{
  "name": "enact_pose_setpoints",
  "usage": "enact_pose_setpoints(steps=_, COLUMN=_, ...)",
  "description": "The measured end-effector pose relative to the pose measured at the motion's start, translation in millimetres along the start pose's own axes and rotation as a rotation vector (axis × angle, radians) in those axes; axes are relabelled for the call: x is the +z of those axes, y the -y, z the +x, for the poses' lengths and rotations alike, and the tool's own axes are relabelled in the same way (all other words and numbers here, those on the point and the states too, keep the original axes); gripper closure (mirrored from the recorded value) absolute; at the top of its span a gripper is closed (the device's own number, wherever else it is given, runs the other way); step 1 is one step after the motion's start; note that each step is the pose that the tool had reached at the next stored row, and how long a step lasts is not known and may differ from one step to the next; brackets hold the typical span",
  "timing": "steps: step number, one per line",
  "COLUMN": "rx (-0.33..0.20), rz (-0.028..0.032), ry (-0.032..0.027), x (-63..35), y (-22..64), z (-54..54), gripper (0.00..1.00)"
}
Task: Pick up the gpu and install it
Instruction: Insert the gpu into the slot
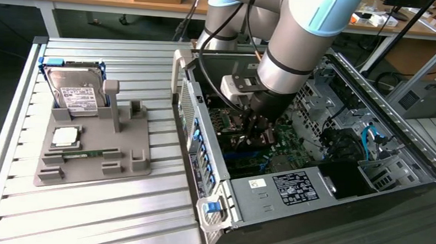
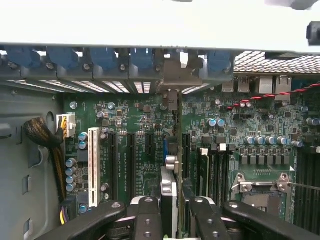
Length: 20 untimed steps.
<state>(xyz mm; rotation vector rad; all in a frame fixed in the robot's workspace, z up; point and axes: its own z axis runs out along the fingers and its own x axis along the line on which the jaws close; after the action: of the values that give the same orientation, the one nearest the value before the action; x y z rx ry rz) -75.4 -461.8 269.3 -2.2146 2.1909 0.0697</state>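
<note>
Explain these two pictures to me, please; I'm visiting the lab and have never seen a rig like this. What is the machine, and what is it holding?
The grey and blue machine is a robot arm reaching into an open computer case. The exterior view comes from a camera off the arm. The wrist view comes from a camera on the arm's wrist, looking past the claw at the motherboard. The claw is shut on the gpu, a thin card seen edge-on, held over the slots. Whether it is seated I cannot tell. Beside the case, on the slatted table, a grey holder carries a hard drive and a memory stick.
</note>
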Motion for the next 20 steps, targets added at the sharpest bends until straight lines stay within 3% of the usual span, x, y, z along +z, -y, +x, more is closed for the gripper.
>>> enact_pose_setpoints(steps=5, rx=0.0, rz=-0.0017, ry=-0.0002, x=0.1, y=7.0, z=0.2, gripper=0.73)
enact_pose_setpoints(steps=19, rx=0.014, rz=-0.001, ry=-0.0047, x=0.8, y=5.8, z=0.5, gripper=0.73)
enact_pose_setpoints(steps=20, rx=0.014, rz=0.0029, ry=-0.0049, x=0.8, y=5.8, z=0.6, gripper=0.73)
